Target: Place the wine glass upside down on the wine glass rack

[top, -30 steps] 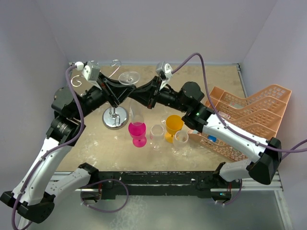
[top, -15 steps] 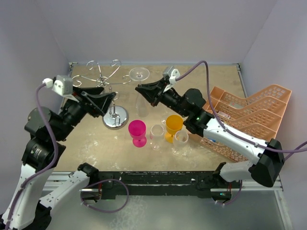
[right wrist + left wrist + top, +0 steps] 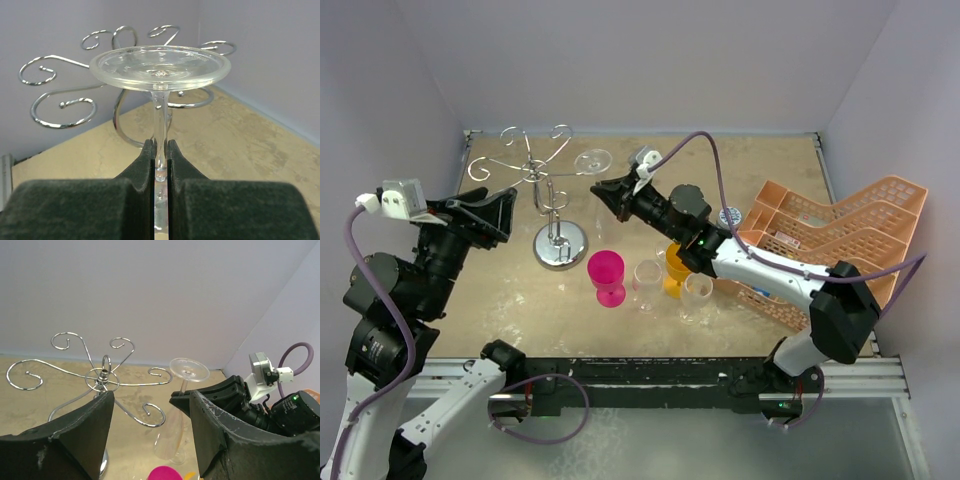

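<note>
While R end effector (image 3: 160, 150) pinches wine glass (image 3: 160, 62), L end effector (image 3: 150, 405) agape

The top view looks down from the near edge. Both wrist views face the wine glass rack (image 3: 103, 376), from left and right.

Cam's showing 1 wire rack (image 3: 558, 245) upper L, 1 crate (image 3: 840, 240) R; mid-frame 1 wine glass (image 3: 592, 160), 3 clear glasses (image 3: 647, 280), 1 pink glass (image 3: 606, 272), 1 orange glass (image 3: 675, 264), totalling 6.
</note>
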Available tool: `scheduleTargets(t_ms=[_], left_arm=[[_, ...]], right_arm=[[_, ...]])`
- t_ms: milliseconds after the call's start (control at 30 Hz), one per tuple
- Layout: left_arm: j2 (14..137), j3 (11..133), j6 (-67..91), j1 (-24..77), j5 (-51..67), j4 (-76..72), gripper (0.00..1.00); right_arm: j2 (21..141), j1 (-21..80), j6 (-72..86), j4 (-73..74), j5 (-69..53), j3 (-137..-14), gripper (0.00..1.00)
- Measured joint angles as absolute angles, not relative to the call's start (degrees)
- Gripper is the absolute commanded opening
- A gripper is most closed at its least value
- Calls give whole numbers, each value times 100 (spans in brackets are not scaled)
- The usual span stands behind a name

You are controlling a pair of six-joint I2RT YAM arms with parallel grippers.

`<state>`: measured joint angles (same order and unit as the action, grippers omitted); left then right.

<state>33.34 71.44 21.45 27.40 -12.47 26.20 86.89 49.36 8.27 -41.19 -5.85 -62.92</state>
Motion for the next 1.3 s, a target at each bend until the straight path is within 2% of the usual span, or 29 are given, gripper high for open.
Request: scheduleTargets(t_ms=[367,667,1300], left_arm=[[3358,7144,2152,2740,-1435,2692,59],[3522,7148,2189,2740,-1435,2711,59],[3647,7299,2193,2740,-1356,2797,59]], right_arm=[[8755,4936,993,-4587,615,-6261,0],[9542,4895,1210,-4198,998,-6746,0],[10357,4576,1640,-4342,-757,-7393,0]])
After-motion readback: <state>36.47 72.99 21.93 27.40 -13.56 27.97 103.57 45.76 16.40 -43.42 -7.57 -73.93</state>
